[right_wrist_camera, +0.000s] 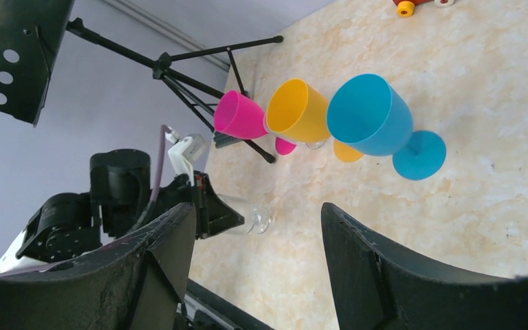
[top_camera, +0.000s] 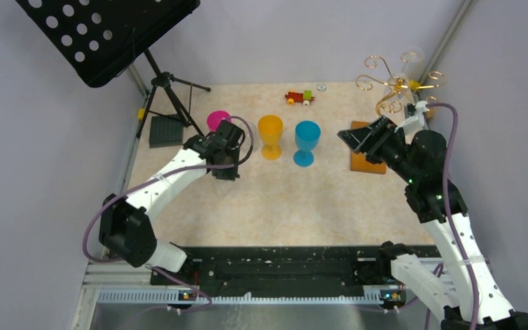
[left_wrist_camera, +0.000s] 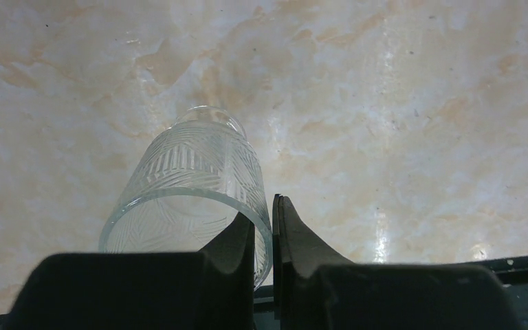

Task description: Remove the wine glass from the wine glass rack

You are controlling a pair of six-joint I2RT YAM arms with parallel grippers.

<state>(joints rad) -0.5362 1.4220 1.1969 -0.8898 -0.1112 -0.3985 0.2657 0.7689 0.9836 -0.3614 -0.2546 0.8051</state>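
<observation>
The left hand (left_wrist_camera: 263,210) is clamped on a clear patterned wine glass's (left_wrist_camera: 192,172) rim. The right hand (right_wrist_camera: 258,213) is spread apart beside the gold wire wine glass rack (top_camera: 393,86).

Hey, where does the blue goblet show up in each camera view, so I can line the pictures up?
Top external: blue goblet near the centre, upright, just right of the yellow goblet.
Left wrist: not in it.
Right wrist: blue goblet upper centre-right, appearing tilted.
Shared landmark: the yellow goblet right beside it in both those views.
</observation>
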